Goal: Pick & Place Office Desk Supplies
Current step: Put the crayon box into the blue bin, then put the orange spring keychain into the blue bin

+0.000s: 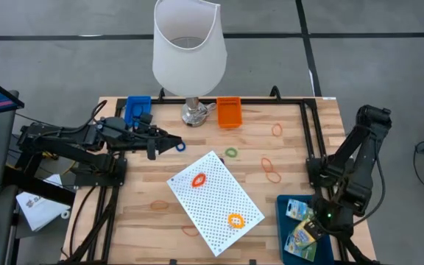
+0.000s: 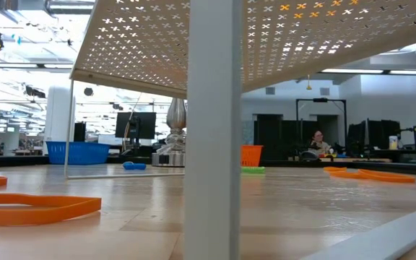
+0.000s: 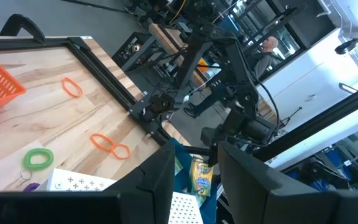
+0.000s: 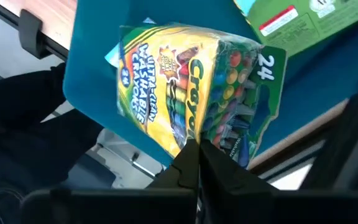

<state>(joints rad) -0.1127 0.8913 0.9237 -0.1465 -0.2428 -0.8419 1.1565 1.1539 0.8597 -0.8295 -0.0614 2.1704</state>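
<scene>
Diagonally crayon box [image 4: 191, 87] on blue tray [image 4: 98, 68], right tool [image 4: 197, 163] at its end

The wooden table [image 1: 146, 221] holds a big white lamp [image 1: 188, 51], a blue basket [image 1: 137, 108] and an orange basket [image 1: 229, 111] at the back. A white board with holes [image 1: 216, 200] lies in the middle. Orange rubber bands [image 1: 271, 172], a green ring [image 1: 231, 152] and a blue tray [image 1: 285, 221] lie around it.

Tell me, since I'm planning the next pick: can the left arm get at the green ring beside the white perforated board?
Probably yes: the green ring lies on bare table, just past the left gripper, a blue ring between.
</scene>
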